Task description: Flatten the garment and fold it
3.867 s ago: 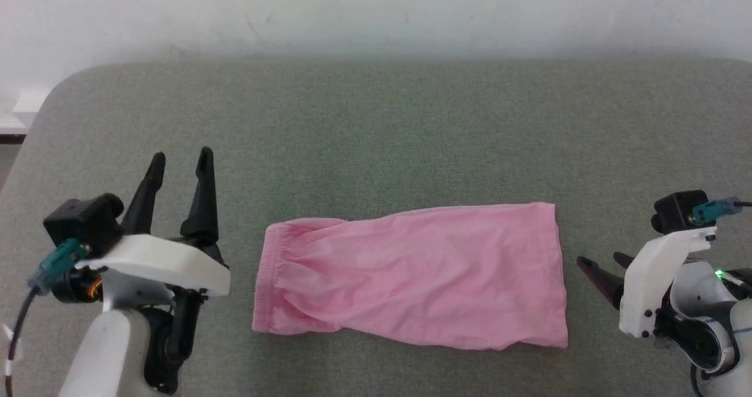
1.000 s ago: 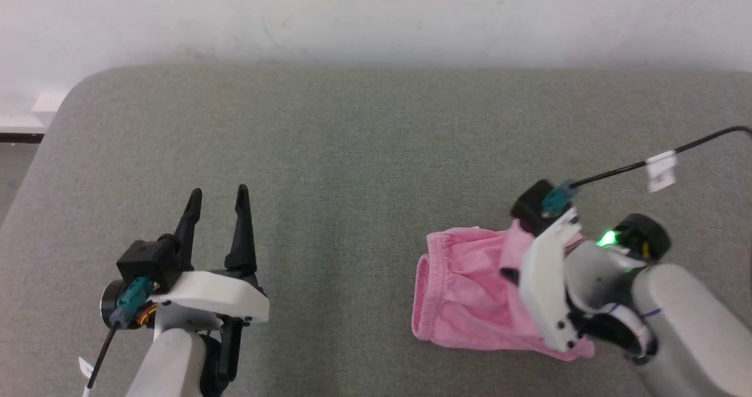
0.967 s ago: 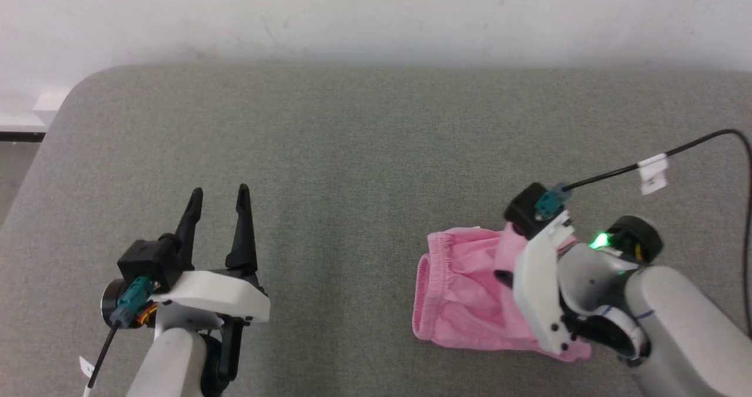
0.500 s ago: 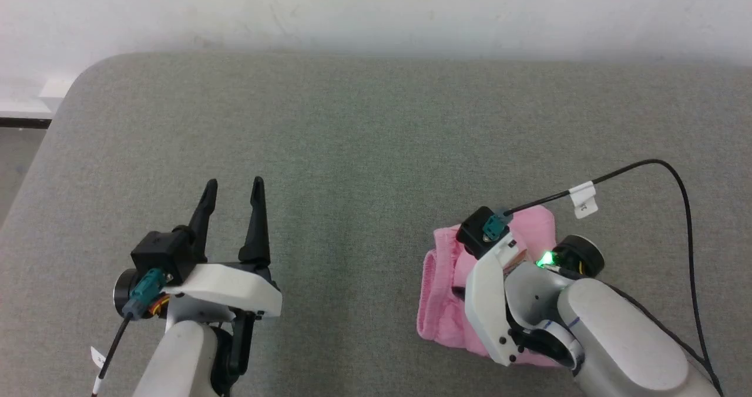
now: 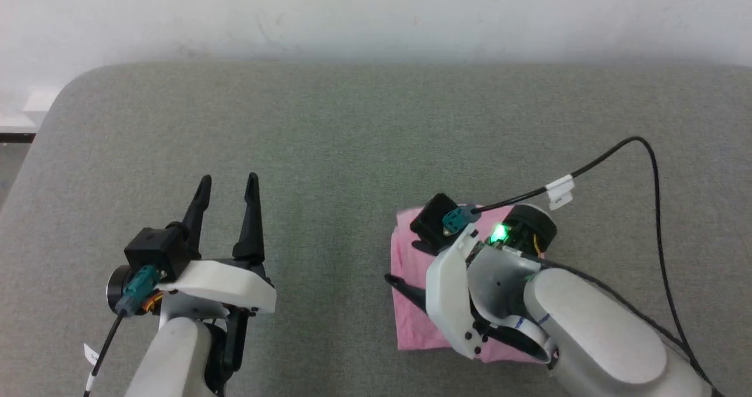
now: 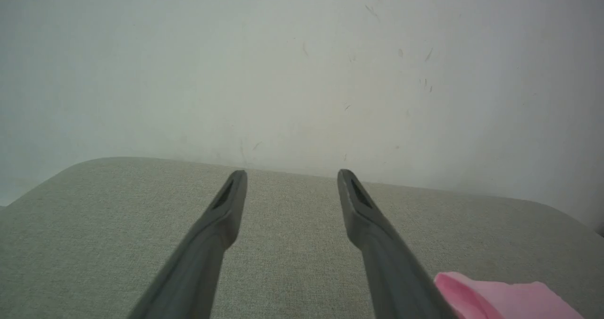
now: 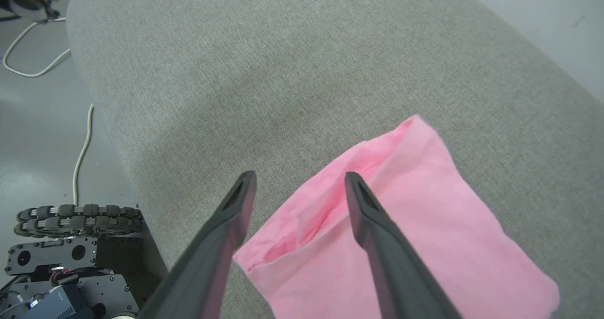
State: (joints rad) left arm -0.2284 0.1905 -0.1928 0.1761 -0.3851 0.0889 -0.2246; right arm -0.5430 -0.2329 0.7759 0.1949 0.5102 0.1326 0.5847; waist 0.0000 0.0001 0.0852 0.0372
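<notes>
The garment [image 5: 409, 326] lies folded over into a small pink rectangle on the grey padded table [image 5: 352, 138]. My right gripper [image 5: 405, 263] hovers over its left edge, open and holding nothing. In the right wrist view the right gripper [image 7: 299, 180] has one finger over bare table and the other over the garment [image 7: 424, 215], whose layered edges show between them. My left gripper [image 5: 228, 180] stands open and empty well to the left, fingers pointing at the far wall. The left gripper [image 6: 292, 175] is spread in its wrist view too, with a corner of the garment [image 6: 495, 300] at the lower right.
A white wall runs behind the table. The right wrist's black cable [image 5: 646, 168] loops above the table's right side. Beyond the table's rounded edge, the right wrist view shows grey floor with white cables [image 7: 80, 154] and the robot's base [image 7: 61, 257].
My right gripper carried the garment's right end leftward over the waistband end, folding it in half, then opened and let go. The left gripper stayed open. The head camera shifted.
</notes>
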